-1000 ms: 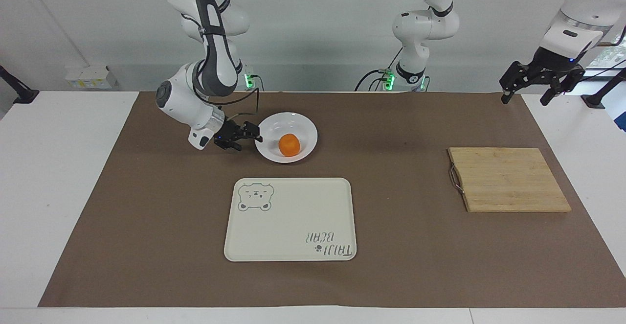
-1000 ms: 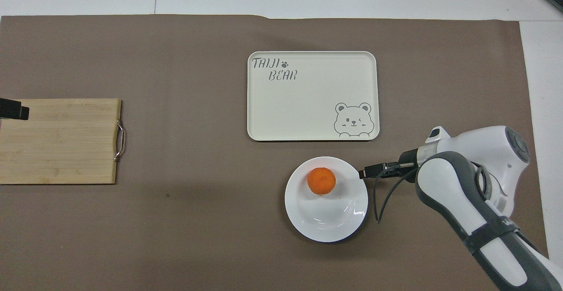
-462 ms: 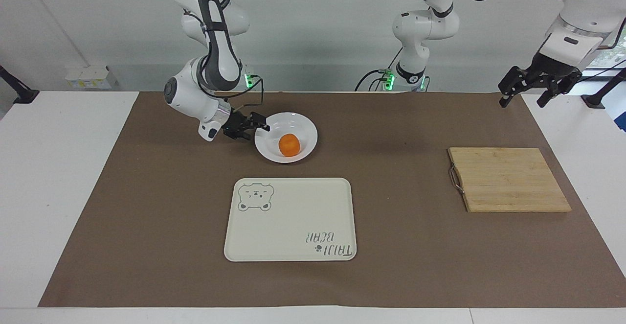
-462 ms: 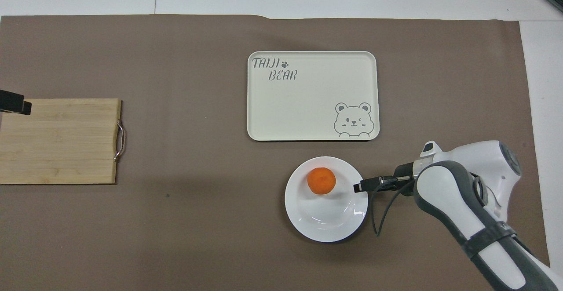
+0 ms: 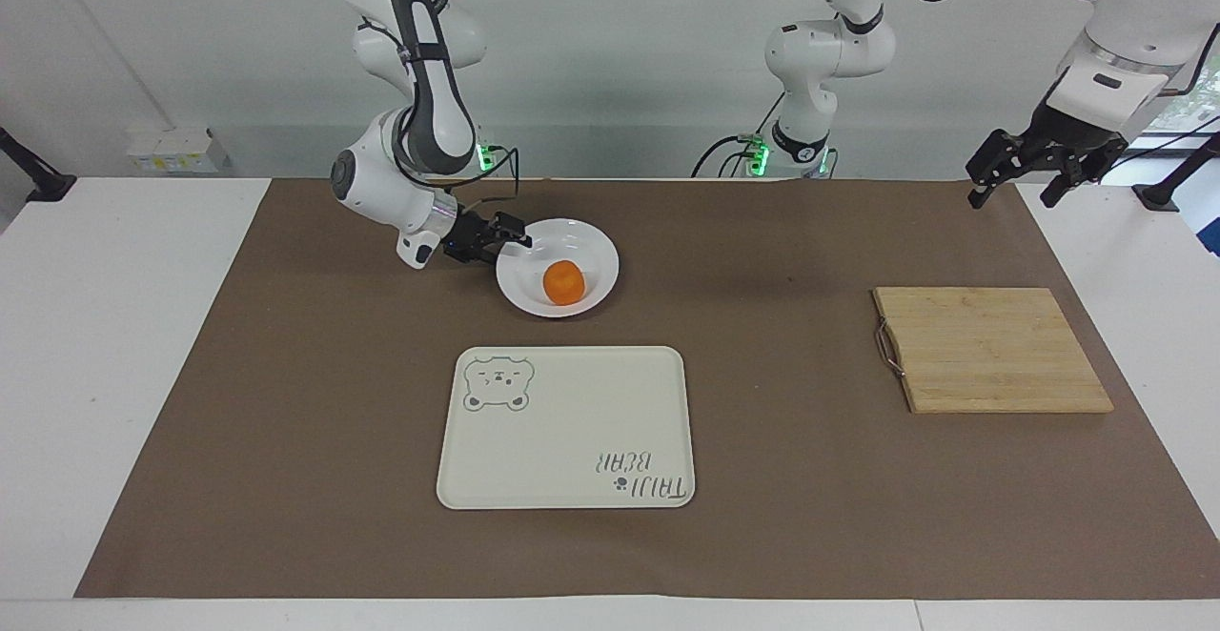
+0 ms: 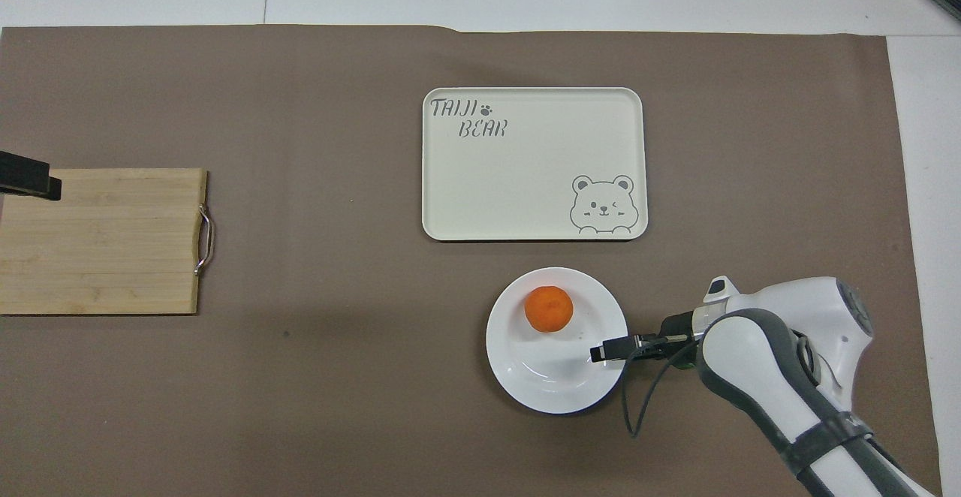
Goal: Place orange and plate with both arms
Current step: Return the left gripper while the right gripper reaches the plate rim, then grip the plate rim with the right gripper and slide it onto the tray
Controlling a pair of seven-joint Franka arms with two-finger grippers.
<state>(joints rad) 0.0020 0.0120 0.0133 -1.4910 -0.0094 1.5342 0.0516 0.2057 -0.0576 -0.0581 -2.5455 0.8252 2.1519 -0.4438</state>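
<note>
The orange (image 5: pixel 563 282) sits in the white plate (image 5: pixel 599 254), bare mat all round. The right gripper (image 5: pixel 510 235), fingers apart and empty, has crept over the plate's rim. The left gripper (image 5: pixel 1016 176), open and empty, waits above the table's edge.

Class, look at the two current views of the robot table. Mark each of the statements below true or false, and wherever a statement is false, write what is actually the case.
1. The orange lies in the plate. True.
2. The plate stands on the bear-print tray. False: it rests on the brown mat, nearer to the robots than the tray.
3. The right gripper is at the plate's rim. True.
4. The left gripper holds the orange. False: it hangs open and empty in the air, at the left arm's end of the table.
5. The wooden cutting board carries the orange. False: nothing lies on it.
</note>
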